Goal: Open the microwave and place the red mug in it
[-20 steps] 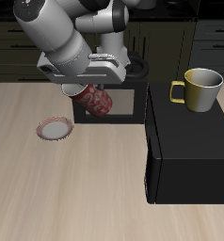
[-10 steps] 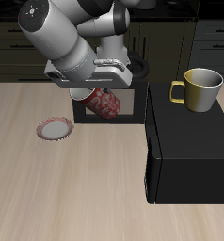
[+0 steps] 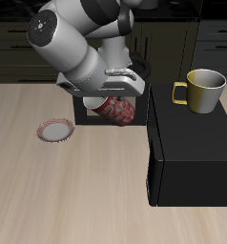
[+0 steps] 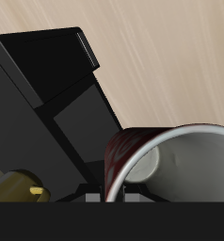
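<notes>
The black microwave (image 3: 194, 152) stands on the table, with its windowed door (image 3: 133, 95) swung open and standing out behind the mug. My gripper (image 3: 105, 95) is shut on the red mug (image 3: 118, 111). It holds the mug tilted above the table, just in front of the open door and close to the microwave's open side. In the wrist view the red mug (image 4: 170, 155) fills the foreground, showing its pale grey inside. Beyond it is the microwave (image 4: 43, 104). My fingers show at the bottom, on either side of the mug's rim.
A yellow-olive mug (image 3: 203, 91) stands on top of the microwave and also shows in the wrist view (image 4: 15, 185). A flat red-rimmed plate (image 3: 56, 131) lies on the table beside the arm. Dark cabinets line the back.
My arm has carried the red mug sideways away from the plate and closer to the microwave's open side. The door, plate and yellow-olive mug have not moved.
</notes>
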{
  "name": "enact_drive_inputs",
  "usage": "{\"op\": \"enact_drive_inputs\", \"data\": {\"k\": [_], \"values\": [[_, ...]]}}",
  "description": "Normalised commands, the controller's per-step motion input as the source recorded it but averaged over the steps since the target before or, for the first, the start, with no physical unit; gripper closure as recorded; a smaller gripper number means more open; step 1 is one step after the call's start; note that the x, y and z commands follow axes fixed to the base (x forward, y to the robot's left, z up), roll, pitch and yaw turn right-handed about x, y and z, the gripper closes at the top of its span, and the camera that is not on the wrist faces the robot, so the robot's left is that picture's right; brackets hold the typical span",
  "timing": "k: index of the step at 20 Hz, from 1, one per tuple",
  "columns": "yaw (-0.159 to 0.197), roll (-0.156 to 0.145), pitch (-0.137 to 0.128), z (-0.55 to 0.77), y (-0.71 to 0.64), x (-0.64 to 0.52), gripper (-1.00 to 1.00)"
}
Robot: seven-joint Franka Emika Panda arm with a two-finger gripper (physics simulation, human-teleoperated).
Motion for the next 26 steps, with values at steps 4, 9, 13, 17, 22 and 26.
{"op": "enact_drive_inputs", "data": {"k": [4,9,13,17,22,26], "values": [[-0.061,0.012,0.031,-0.13,0.10,0.15,1.00],[-0.022,-0.005,0.033,-0.24,0.07,0.10,1.00],[-0.023,-0.031,0.041,-0.21,-0.04,0.14,1.00],[-0.038,-0.007,0.056,-0.37,0.00,0.10,1.00],[-0.013,0.011,0.016,-0.16,0.14,-0.09,1.00],[-0.021,0.031,0.020,-0.13,0.17,-0.23,1.00]]}}
